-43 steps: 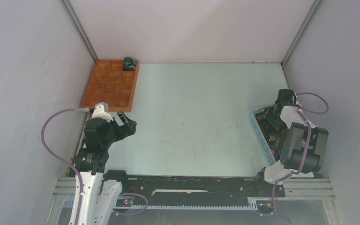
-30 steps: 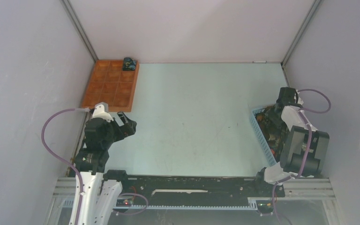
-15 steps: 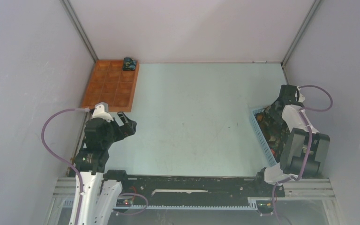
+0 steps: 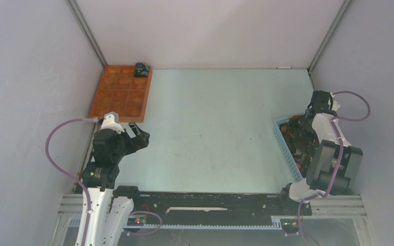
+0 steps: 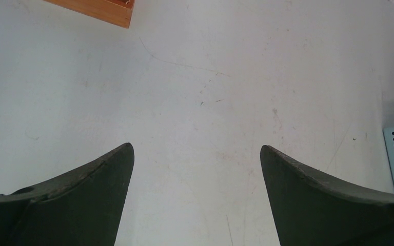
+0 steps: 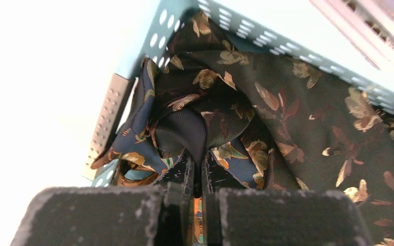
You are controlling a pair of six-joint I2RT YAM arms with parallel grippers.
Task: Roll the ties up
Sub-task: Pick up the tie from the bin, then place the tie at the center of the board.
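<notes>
1. Since the earlier frames, the right arm has swung its wrist toward the right edge of the overhead view. The right claw (image 6: 197,164) has gone from parted to closed, and the left arm has not shifted.
2. The counter (image 4: 210,128) fills the middle of the overhead view, pale and lightly scuffed.
3. The orange tray (image 4: 120,97) lies at the upper left of the counter, close to the left wall.
4. The blue basket (image 4: 283,146) sits at the right edge, and the right arm reaches down into it.
5. The ties (image 6: 297,118) lie heaped in that basket. A black leaf-patterned tie (image 6: 267,66) is on top, and a navy patterned tie (image 6: 133,148) shows at the lower left by the basket's wall.
6. The right claw's fingers are pressed together on a dark fold of the ties. We cannot tell which tie that fold belongs to.
7. The left claw (image 5: 196,147) hangs over bare counter at the lower left, spread wide and holding nothing.
8. A small dark rolled bundle (image 4: 141,69) sits in the tray's far right corner compartment.
</notes>
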